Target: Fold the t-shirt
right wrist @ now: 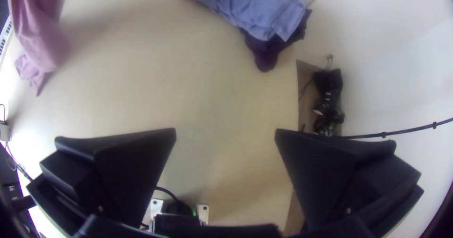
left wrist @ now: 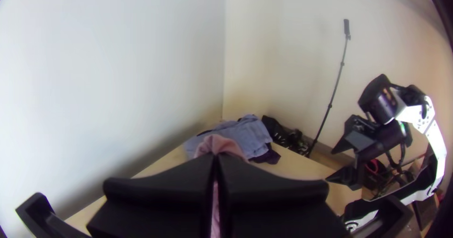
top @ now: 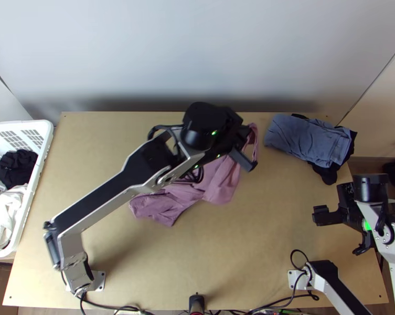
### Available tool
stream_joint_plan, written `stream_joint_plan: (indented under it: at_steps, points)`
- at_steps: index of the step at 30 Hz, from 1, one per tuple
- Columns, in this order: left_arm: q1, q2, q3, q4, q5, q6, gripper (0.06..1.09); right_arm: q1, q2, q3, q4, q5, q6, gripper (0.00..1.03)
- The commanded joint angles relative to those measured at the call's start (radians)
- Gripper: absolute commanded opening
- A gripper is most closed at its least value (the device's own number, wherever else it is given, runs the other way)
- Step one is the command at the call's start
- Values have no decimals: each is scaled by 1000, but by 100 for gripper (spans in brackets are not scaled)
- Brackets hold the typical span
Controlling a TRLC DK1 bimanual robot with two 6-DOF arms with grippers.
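Pink cloth, the t-shirt [top: 221, 181], is gathered in loose creases over the middle of the bench [top: 249, 252], partly hidden beneath the left arm [top: 108, 189]. One portion is pinched by the left pincer [left wrist: 216, 158], whose fingers are closed on it, and seems to be raised, with the rest trailing down; which part of the garment is gripped cannot be told. The step in hand is judged to be the spreading of the shirt before any fold is made.

For this to be done well, the hold should be kept firm and the cloth lifted only until the creases drop out. A second hold would best be taken by the right pincer [right wrist: 226, 130], which is spread wide and empty over the bench's right side, well apart from the shirt. If a free corner or hem is taken there, the cloth can be drawn gently taut between both arms and laid down flat. Should it be dragged by one point alone, twisting or a doubled layer could be expected.

Near the far right edge, a folded blue garment [top: 307, 139] is laid on a dark one [top: 326, 173]; the shirt should be swung clear of both. At the far left, more laundry is held in the white basket [top: 46, 144].
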Motion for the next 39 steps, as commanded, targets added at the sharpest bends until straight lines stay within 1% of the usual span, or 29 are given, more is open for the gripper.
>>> stream_joint_plan:
  at_steps: [1, 4, 5, 6, 7, 8, 9, 10, 14, 15, 18, 21, 24, 25, 27, 29, 34, 39]
  points:
    - [56, 96, 46, 52, -38, -2, 9, -8, 29, 2, 13, -5, -1, 98]
    - [85, 111, 42, 72, -42, -7, 10, -8, 33, 11, 12, -7, -1, 98]
    - [88, 110, 42, 66, -43, -7, 14, -6, 35, 14, 12, -7, -3, 98]
    - [90, 104, 42, 48, -43, -8, 29, -3, 36, 18, 12, -5, -4, 98]
    - [90, 94, 42, 17, -48, -17, 49, 1, 38, 23, 10, -5, -6, 98]
    - [90, 81, 40, -15, -57, -25, 70, 6, 39, 28, 10, -5, -7, 98]
    - [88, 64, 31, -51, -74, -27, 99, 12, 43, 31, 9, -5, -7, 98]
    - [87, 44, 17, -83, -85, -28, 104, 20, 44, 34, 9, -5, -7, 98]
    - [90, -33, -30, -262, -86, -50, 104, 67, 53, 40, 10, -5, -7, 98]
    - [91, -64, -59, -287, -86, -46, 104, 86, 56, 43, 12, -5, -9, 98]
    - [104, -185, -177, -293, -89, -13, 104, 149, 72, 51, 16, -5, -18, 98]
    - [159, -295, -262, -328, -89, 15, 104, 228, 104, 60, 35, -7, -32, 98]
    - [245, -404, -368, -351, -88, 32, 104, 304, 155, 81, 75, -55, -33, 98]
    - [278, -439, -411, -351, -88, 35, 104, 327, 176, 88, 85, -85, -35, 98]
    - [349, -505, -492, -351, -88, 35, 104, 370, 217, 101, 125, -185, -46, 98]
    - [421, -573, -586, -345, -88, 38, 104, 423, 265, 115, 170, -237, -46, 98]
    - [568, -738, -803, -336, -85, 38, 104, 597, 414, 213, 202, -277, -46, 98]
    - [651, -877, -937, -341, -78, 26, 104, 758, 547, 330, 203, -282, -72, 98]
